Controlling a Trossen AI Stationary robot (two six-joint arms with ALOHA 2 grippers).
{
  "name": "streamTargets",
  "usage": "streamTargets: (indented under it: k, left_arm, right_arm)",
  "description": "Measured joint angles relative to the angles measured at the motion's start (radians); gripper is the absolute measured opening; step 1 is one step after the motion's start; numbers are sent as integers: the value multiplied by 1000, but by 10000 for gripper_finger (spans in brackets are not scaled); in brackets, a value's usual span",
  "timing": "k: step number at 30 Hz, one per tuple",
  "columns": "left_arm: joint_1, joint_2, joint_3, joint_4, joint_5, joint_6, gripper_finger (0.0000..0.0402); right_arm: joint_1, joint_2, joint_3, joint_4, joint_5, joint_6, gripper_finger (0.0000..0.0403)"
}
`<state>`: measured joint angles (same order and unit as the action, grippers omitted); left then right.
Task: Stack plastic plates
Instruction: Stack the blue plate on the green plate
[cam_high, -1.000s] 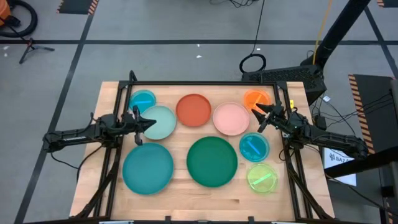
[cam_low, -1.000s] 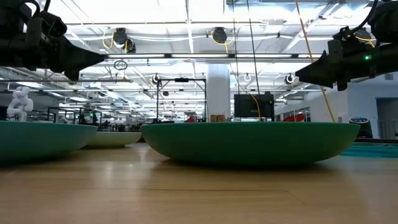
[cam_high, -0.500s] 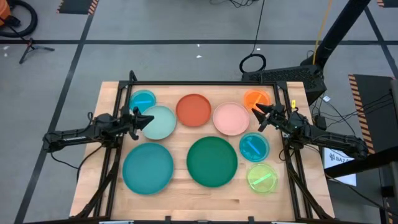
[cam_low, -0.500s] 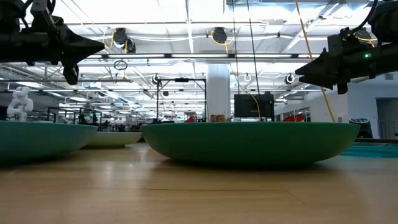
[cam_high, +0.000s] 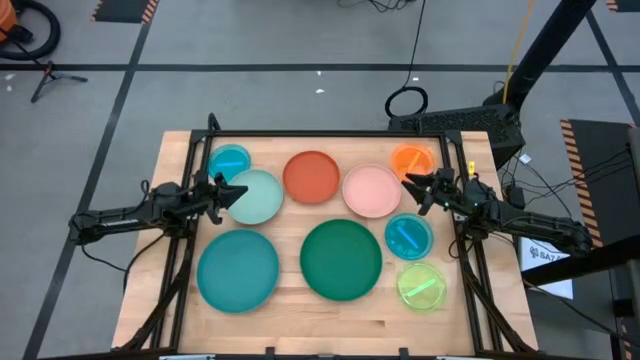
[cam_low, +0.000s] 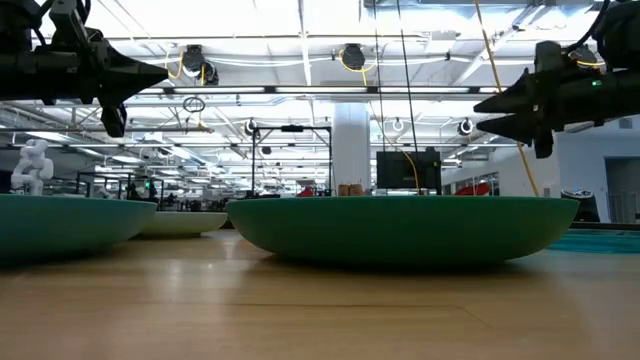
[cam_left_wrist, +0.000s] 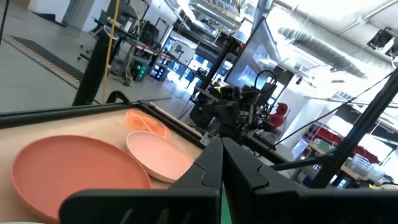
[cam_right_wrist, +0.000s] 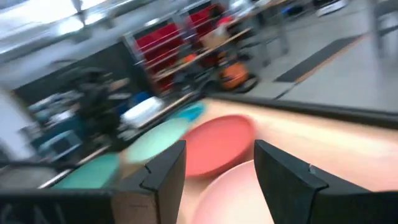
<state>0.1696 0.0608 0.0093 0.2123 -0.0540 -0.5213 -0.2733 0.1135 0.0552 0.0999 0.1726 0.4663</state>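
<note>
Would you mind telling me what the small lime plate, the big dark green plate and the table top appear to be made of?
Lime plate: probably translucent plastic, since it is see-through with a bright glow.
Dark green plate: looks like opaque plastic, uniform in colour with a smooth, slightly glossy wall in the low view.
Table top: seemingly light wood, with plank seams and grain, and a soft sheen reflecting the plates.

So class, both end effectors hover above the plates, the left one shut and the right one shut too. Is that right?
Not quite. The left end effector is shut, but the right end effector is open: the right wrist view shows a clear gap between its fingers. Both do hover above the plates.
</note>
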Motion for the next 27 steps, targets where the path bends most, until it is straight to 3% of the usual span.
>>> streamTargets:
  k: [4,10,19,27]
  left_arm:
    - [0,0,0,-4,0,14,6]
    - [1,0,1,0,-61,114,6]
    - [1,0,1,40,-115,100,6]
    - [1,0,2,141,-115,147,6]
  right_arm:
    - [1,16,52,34,-70,19,183]
    - [46,139,96,142,-72,-2,183]
    - [108,429,193,285,-67,-25,183]
    - [163,715,394,292,-65,-69,183]
